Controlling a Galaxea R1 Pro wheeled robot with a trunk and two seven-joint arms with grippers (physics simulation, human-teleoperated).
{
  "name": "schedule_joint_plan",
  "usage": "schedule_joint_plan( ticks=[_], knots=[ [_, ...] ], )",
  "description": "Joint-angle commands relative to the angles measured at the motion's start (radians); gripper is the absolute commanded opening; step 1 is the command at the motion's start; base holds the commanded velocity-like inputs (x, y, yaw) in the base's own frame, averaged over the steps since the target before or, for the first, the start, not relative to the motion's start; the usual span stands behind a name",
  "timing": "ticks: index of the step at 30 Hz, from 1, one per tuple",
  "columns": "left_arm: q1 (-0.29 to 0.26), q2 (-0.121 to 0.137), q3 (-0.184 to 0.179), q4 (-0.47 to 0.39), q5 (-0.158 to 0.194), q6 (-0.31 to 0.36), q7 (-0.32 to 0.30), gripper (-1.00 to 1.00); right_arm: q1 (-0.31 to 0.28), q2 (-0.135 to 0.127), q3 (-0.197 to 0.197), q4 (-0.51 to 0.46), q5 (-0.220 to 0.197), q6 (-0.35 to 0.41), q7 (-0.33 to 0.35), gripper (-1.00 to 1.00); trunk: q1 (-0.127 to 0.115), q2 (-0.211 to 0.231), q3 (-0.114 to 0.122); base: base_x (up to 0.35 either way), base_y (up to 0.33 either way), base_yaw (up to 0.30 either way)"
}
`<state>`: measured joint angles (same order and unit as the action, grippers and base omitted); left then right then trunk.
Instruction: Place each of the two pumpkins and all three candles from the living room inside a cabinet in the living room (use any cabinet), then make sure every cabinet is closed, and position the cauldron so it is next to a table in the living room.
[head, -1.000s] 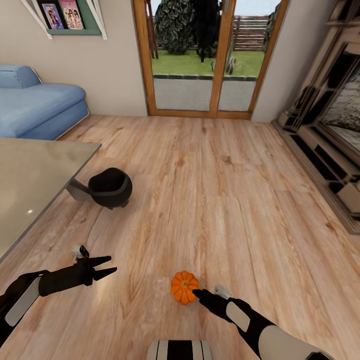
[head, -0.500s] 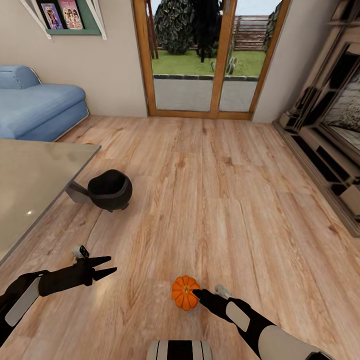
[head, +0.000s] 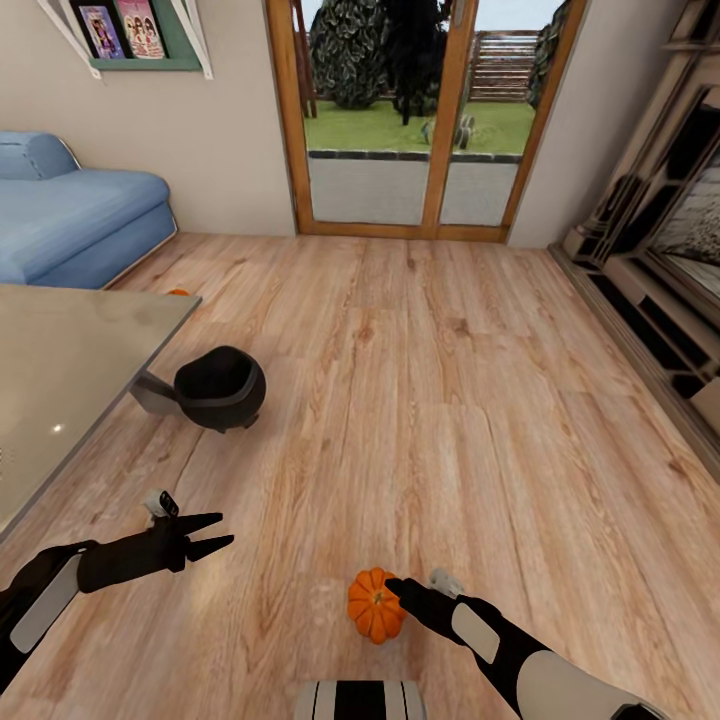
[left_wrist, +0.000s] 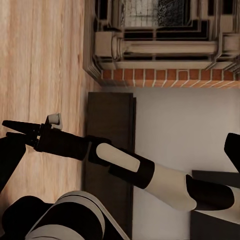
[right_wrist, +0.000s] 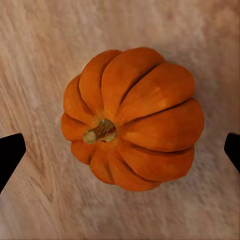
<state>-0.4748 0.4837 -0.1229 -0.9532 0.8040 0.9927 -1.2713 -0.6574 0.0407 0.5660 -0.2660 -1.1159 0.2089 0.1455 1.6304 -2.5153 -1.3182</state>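
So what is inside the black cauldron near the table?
The cauldron stands upright on the floor; its mouth shows a dark interior with nothing visible inside. Its deepest part is shadowed, so I cannot confirm it is empty.

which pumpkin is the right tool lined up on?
The pumpkin on the bare floor right at the right tool, sitting between its open fingers in the wrist view. The other pumpkin peeks out beyond the table's far corner.

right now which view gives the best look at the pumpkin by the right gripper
The right wrist view: the pumpkin is seen close from above, ribs and stem clear, between the open fingertips. The head view shows it small on the floor at the right gripper.
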Motion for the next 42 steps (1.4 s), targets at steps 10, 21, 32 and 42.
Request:
schedule_joint_plan(
  ticks=[10, 21, 32, 42],
  knots=[
    [-0.001, 0.000, -0.001, 0.001, 0.004, 0.007, -0.002, 1.00, -0.001, 0.000, 0.004, 0.003, -0.002, 0.004, 0.000, 1.00, 0.000, 0.000, -0.001, -0.007, 0.006, 0.000],
    [-0.001, 0.001, -0.001, 0.001, 0.004, 0.007, -0.002, 1.00, -0.001, 0.001, 0.005, 0.005, -0.002, 0.004, 0.000, 1.00, 0.003, -0.002, -0.032, 0.000, 0.000, 0.000],
    [-0.001, 0.001, 0.000, 0.001, 0.004, 0.006, -0.002, 1.00, -0.001, 0.001, 0.005, 0.005, 0.025, 0.004, 0.000, 1.00, 0.008, -0.005, -0.074, 0.000, 0.000, 0.000],
    [-0.001, 0.001, 0.001, 0.001, 0.004, 0.007, -0.002, 1.00, -0.001, 0.002, 0.005, 0.001, 0.039, 0.002, 0.000, 1.00, 0.010, -0.005, -0.086, 0.000, 0.000, 0.000]
  ],
)
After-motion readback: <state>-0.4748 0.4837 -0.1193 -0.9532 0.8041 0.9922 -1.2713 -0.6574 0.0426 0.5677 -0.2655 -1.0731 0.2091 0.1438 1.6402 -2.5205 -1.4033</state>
